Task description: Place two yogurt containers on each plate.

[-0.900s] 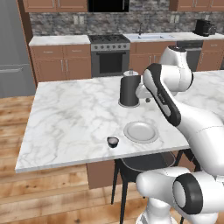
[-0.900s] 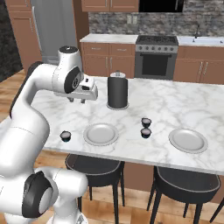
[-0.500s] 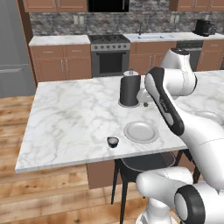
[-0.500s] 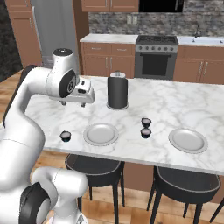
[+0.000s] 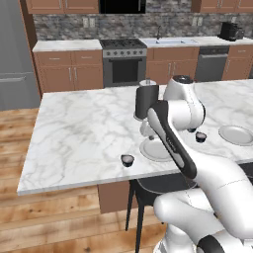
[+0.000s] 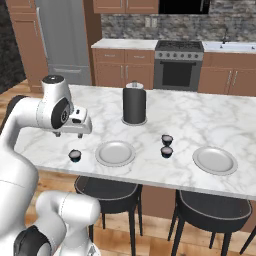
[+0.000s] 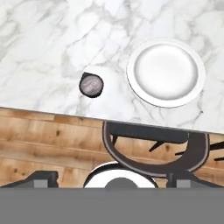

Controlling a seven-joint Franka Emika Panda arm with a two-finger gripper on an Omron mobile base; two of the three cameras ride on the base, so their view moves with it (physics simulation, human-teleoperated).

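Fingers (image 6: 69, 134) above counter edge (image 7: 52, 111) — yogurt cup (image 7: 91, 85) beside plate (image 7: 166, 72).

The white arm rises from the base and folds forward over the near edge of the counter (image 6: 150, 172). Its hand hangs above the marble, pointing straight down. The gripper (image 6: 70, 134) hovers clear of the surface, fingers too small to judge their spacing.

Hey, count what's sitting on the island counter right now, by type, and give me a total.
Yogurt cups: 3
Plates: 2
Black cylinder: 1
Total: 6
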